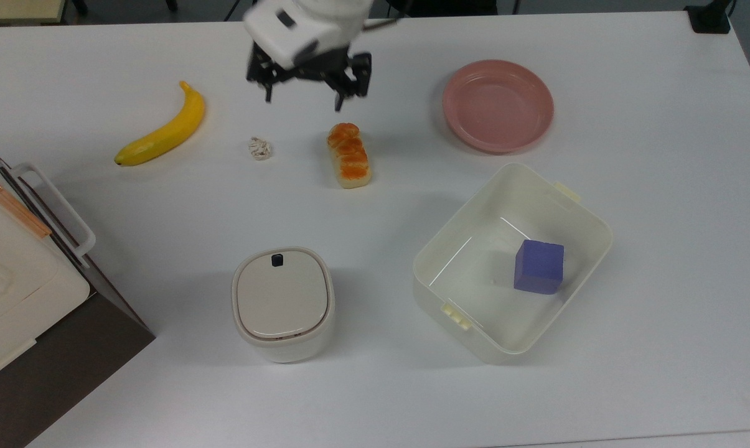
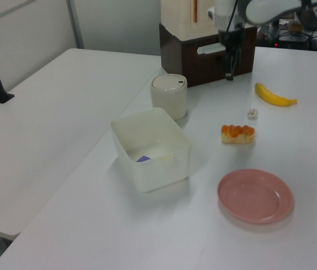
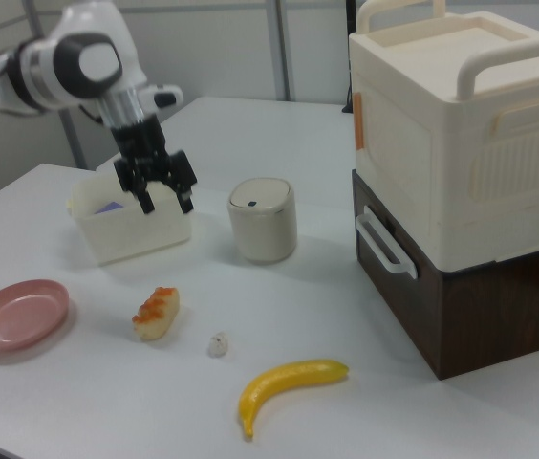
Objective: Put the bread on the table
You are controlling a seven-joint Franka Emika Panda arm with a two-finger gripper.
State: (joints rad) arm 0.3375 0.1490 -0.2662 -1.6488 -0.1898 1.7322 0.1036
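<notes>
The bread (image 1: 349, 155), a small oblong loaf with an orange-brown glazed top and cream sides, lies flat on the white table (image 1: 375, 386), between the pink plate and the small off-white wad. It also lies there in the left view (image 2: 238, 133) and the right view (image 3: 156, 313). My gripper (image 1: 306, 92) hangs above the table, raised clear of the loaf and toward the top view's upper left of it. Its fingers (image 3: 185, 199) are spread wide and hold nothing. The right view has the gripper (image 3: 163, 204) well above the loaf.
A pink plate (image 1: 498, 106) sits to the top view's right of the bread. A yellow banana (image 1: 163, 130) and a small wad (image 1: 260, 148) lie to its left. A lidded cream canister (image 1: 282, 303), an open cream box (image 1: 511, 261) holding a purple cube (image 1: 539, 266), and a stacked cream-and-brown case (image 3: 461, 172) stand nearby.
</notes>
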